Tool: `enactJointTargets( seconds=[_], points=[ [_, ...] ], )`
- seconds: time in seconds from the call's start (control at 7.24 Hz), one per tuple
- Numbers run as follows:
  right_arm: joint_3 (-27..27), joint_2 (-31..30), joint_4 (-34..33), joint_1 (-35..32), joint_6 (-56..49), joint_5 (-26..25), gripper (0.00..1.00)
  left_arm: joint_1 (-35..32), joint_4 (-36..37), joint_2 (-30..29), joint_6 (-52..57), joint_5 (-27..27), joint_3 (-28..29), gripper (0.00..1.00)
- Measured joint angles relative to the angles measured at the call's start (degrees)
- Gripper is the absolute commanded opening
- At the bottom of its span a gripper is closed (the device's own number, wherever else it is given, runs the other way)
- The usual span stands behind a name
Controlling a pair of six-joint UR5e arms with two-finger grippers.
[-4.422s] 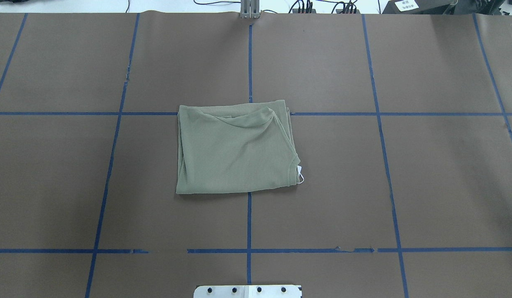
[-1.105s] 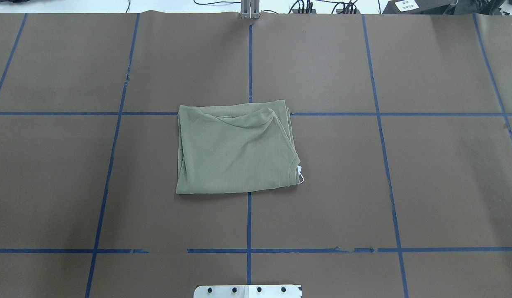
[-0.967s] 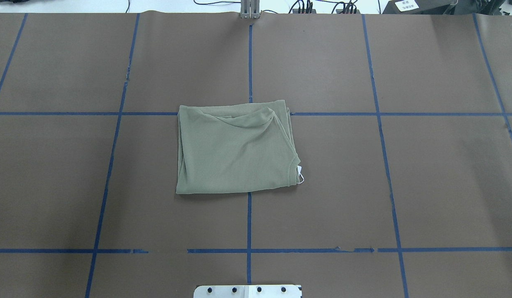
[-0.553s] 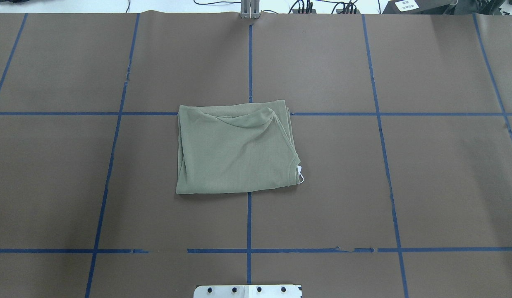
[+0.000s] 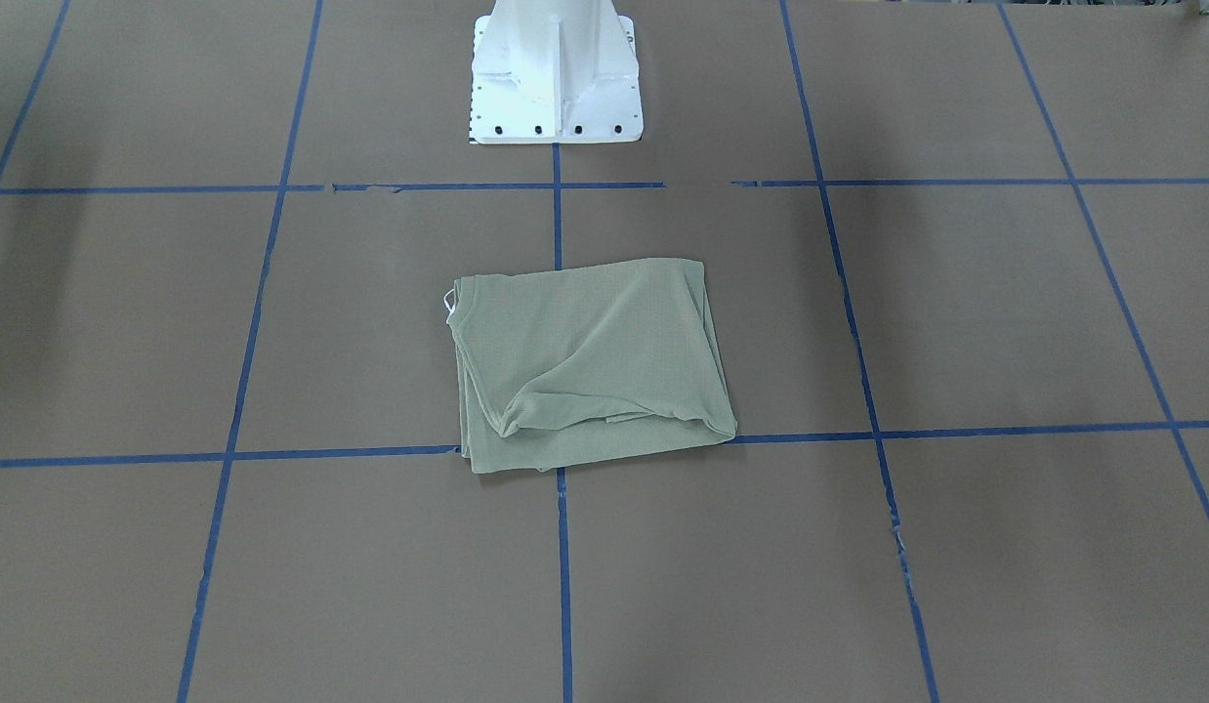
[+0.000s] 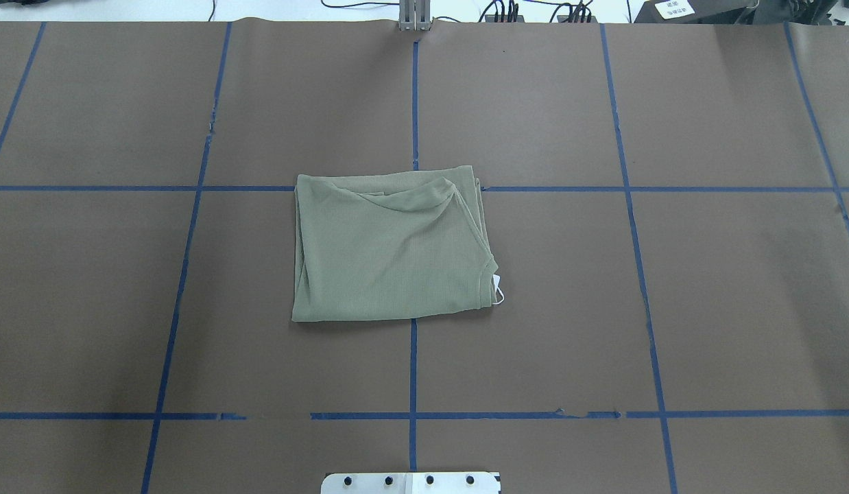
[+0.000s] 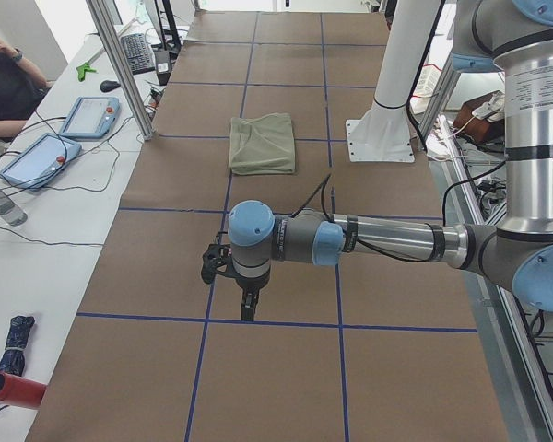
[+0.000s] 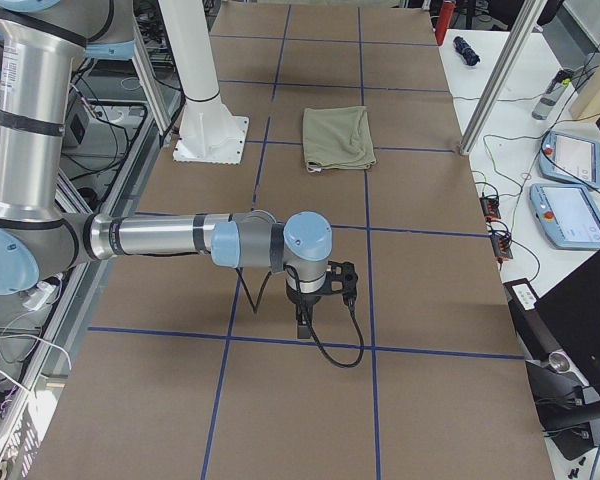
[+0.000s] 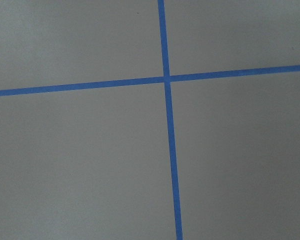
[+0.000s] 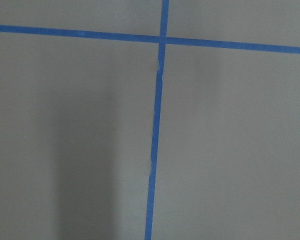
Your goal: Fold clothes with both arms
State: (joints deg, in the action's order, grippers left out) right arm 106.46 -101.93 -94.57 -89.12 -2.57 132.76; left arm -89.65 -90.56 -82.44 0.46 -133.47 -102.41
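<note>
The clothes are one sage-green shirt (image 6: 390,250), folded into a rough rectangle at the table's centre, also seen as the shirt (image 5: 590,361), (image 7: 263,143), (image 8: 338,137). A white tag (image 6: 498,291) pokes out at its neck corner. My left gripper (image 7: 248,308) hangs over bare table far from the shirt, fingers pointing down; I cannot tell if it is open or shut. My right gripper (image 8: 302,325) hangs likewise at the opposite end, state unclear. Both wrist views show only brown table and blue tape.
The white pedestal base (image 5: 556,73) stands at the robot's side of the table. Blue tape lines (image 6: 413,103) grid the brown surface. Tablets (image 7: 90,115) and cables lie on a side bench, where a person (image 7: 5,78) sits. An aluminium post (image 7: 120,64) rises near that bench.
</note>
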Motion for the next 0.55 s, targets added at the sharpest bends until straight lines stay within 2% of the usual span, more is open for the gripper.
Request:
enactJointTargets(
  seconds=[0.55],
  points=[
    [0.0,0.0,0.0,0.0,0.4,0.0,1.00,0.0,0.0,0.0,-0.3,0.0,0.1,1.00]
  ],
)
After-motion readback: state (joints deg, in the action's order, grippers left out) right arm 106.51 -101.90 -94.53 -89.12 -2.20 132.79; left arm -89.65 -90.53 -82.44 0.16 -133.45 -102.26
